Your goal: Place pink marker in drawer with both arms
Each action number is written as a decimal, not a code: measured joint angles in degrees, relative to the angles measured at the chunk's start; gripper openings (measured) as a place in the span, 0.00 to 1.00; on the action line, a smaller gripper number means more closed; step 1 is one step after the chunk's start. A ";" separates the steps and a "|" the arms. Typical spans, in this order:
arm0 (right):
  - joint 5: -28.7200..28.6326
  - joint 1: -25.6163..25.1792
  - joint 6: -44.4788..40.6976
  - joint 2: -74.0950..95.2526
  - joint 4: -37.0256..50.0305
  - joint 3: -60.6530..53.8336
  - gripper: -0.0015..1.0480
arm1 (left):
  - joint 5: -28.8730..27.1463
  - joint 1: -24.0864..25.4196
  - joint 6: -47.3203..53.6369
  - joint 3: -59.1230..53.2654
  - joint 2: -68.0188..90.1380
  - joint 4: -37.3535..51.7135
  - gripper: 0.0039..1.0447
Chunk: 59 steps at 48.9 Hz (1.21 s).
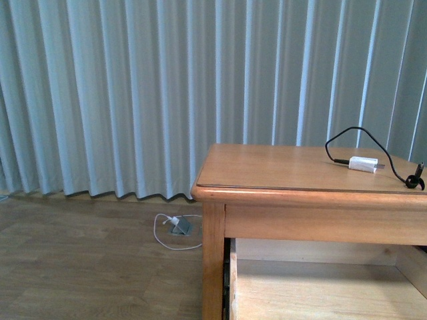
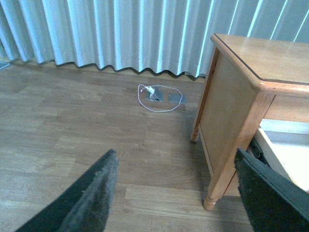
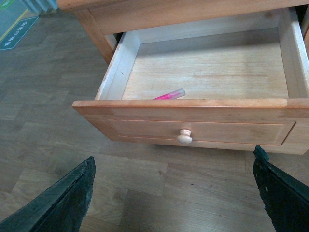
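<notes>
Pink marker (image 3: 170, 94) lies inside open drawer (image 3: 145, 130), just behind front panel; placing looks done. Right hand (image 3: 174, 159) & left hand (image 2: 176, 154) both spread wide, empty, w/ nothing left to hold.

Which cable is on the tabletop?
The black cable, attached to the white charger plug; the white cable lies looped on the floor near the curtain.

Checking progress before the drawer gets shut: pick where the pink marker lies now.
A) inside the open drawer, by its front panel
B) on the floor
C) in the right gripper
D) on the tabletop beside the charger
A: the right wrist view shows the pink marker lying on the pale floor of the drawer, just behind its front panel.
</notes>
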 joint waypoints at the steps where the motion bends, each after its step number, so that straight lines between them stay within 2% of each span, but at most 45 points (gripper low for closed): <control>1: 0.00 0.00 0.00 0.00 0.00 0.00 0.92 | -0.02 -0.04 0.35 -0.52 -0.46 0.17 0.68; 9: 0.00 0.00 0.00 0.00 0.00 0.00 0.92 | -0.02 -0.04 1.88 -3.89 -3.63 0.22 0.42; 14: 0.00 0.00 0.00 0.00 0.00 0.00 0.92 | -0.02 -0.04 2.34 -5.90 -6.47 -0.44 0.18; 18: 0.00 0.00 0.00 0.00 0.00 0.00 0.92 | -0.02 -0.04 2.32 -6.88 -8.33 -1.16 0.03; 55: 0.00 0.00 0.00 0.00 0.00 0.00 0.92 | -0.02 -0.04 2.64 -11.06 -21.81 -9.03 0.04; 59: 0.00 0.00 0.00 0.00 0.00 -0.02 0.92 | 0.04 -0.04 2.69 -11.04 -28.41 -17.59 0.04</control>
